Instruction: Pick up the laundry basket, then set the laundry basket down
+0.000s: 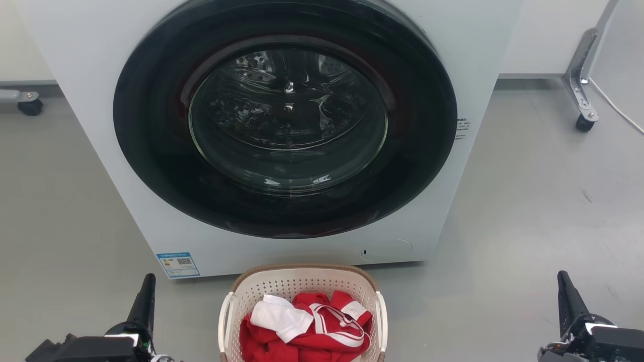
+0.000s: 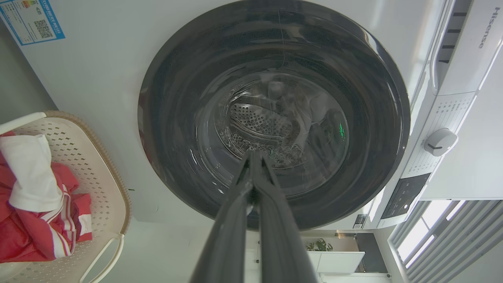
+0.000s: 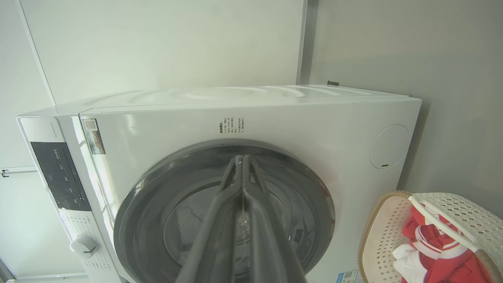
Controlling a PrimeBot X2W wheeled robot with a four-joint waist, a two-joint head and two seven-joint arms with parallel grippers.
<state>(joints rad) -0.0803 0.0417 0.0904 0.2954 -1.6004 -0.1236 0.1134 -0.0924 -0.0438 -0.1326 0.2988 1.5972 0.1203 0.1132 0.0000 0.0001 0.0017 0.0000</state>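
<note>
The laundry basket (image 1: 297, 284), cream-white and perforated with a brown woven-look rim, stands on the floor at the bottom centre of the head view, right in front of the washing machine. Red and white clothes (image 1: 307, 324) lie in it. Its white loop handles show on both sides. My left gripper (image 1: 146, 294) is shut at the lower left, well left of the basket. My right gripper (image 1: 566, 289) is shut at the lower right, far from the basket. The basket (image 2: 106, 188) sits at the left edge of the left wrist view, and the basket (image 3: 377, 236) shows at the lower right of the right wrist view. My left gripper (image 2: 253, 155) and right gripper (image 3: 240, 158) hold nothing.
A white front-loading washing machine (image 1: 483, 60) with a dark round door (image 1: 287, 120), which is closed, rises just behind the basket. Grey floor (image 1: 528, 211) lies on both sides. A wheeled metal frame leg (image 1: 581, 100) stands at the back right, a caster (image 1: 30, 105) at the back left.
</note>
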